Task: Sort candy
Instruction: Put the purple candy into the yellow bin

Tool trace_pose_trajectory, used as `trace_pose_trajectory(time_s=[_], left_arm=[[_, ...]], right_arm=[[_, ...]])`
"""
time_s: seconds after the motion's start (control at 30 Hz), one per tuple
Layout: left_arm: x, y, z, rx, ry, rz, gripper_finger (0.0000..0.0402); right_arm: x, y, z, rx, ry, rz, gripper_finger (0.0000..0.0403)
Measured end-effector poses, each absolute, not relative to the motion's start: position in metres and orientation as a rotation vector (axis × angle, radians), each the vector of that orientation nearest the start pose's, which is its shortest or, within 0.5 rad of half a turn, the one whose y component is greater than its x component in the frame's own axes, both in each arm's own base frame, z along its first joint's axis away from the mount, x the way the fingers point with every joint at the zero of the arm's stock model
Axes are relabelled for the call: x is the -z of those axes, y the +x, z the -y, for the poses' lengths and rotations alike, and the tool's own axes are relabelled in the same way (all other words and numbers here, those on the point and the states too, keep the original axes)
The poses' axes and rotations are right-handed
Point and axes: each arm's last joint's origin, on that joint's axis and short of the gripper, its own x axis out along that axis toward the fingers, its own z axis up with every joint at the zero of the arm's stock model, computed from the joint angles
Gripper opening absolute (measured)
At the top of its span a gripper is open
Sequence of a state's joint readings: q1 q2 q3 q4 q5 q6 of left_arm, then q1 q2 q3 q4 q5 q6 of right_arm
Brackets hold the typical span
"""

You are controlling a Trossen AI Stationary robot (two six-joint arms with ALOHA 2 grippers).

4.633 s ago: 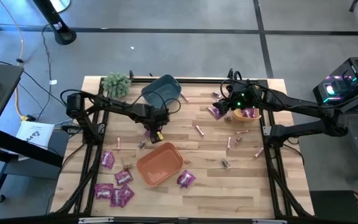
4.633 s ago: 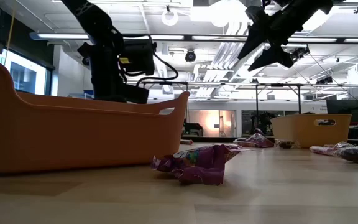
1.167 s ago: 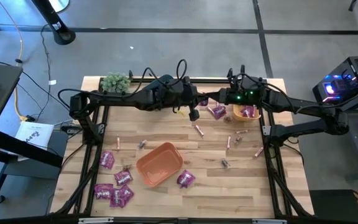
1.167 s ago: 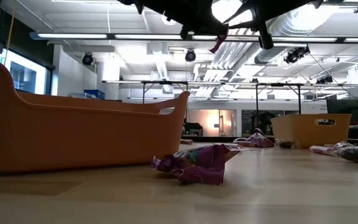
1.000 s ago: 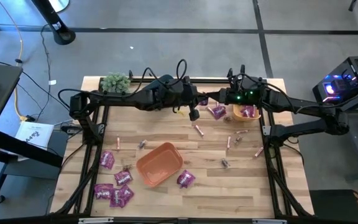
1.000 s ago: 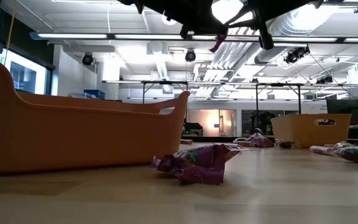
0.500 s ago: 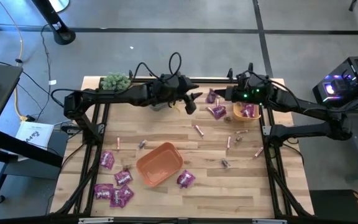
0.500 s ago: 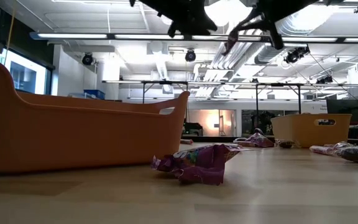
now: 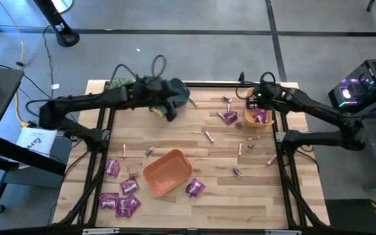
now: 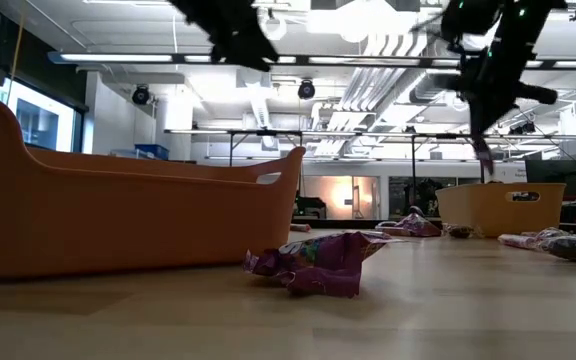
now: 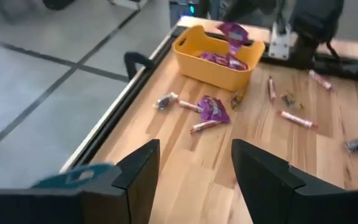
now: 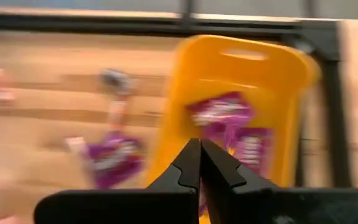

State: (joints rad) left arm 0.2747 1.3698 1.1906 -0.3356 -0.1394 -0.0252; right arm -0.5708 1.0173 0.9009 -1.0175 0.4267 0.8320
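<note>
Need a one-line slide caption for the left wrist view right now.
Left hand open and empty above the table edge, facing the yellow bin where a purple candy packet hangs above it.

High view looks down at a slant on the whole table [image 9: 240,196]. Low view sits at tabletop level, close behind the orange bin [image 10: 118,215]. Both wrist views share the yellow bin [image 11: 219,62].

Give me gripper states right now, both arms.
Left gripper: open, empty, over the teal bin.
Right gripper: shut on a purple candy packet, above the yellow bin.
</note>
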Motion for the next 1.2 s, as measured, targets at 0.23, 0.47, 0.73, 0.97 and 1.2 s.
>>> trace_pose_trajectory(time_s=[0.23, 0.47, 0.73, 0.97, 1.2], left_arm=[[-0.318, 0.241, -0.075, -0.468, -0.254, -0.416, 0.0188], [-0.312, 0.22, -0.06, -0.482, -0.309, -0.394, 0.0188], [-0.306, 0.219, -0.058, -0.468, -0.265, -0.453, 0.0188], [-0.305, 0.219, -0.06, -0.484, -0.255, -0.457, 0.0188], [-0.305, 0.219, -0.06, -0.485, -0.255, -0.46, 0.0188]], right_arm=[[-0.254, 0.142, 0.122, 1.503, 0.681, -0.885, 0.0005], [-0.241, 0.147, 0.133, 1.423, 0.718, -1.016, 0.0082], [-0.26, 0.174, 0.124, 0.987, 0.692, -0.816, 0.0179], [-0.237, 0.216, 0.107, 0.571, 0.395, -1.011, 0.0186], [-0.185, 0.241, 0.117, 0.617, 0.297, -1.232, 0.0186]])
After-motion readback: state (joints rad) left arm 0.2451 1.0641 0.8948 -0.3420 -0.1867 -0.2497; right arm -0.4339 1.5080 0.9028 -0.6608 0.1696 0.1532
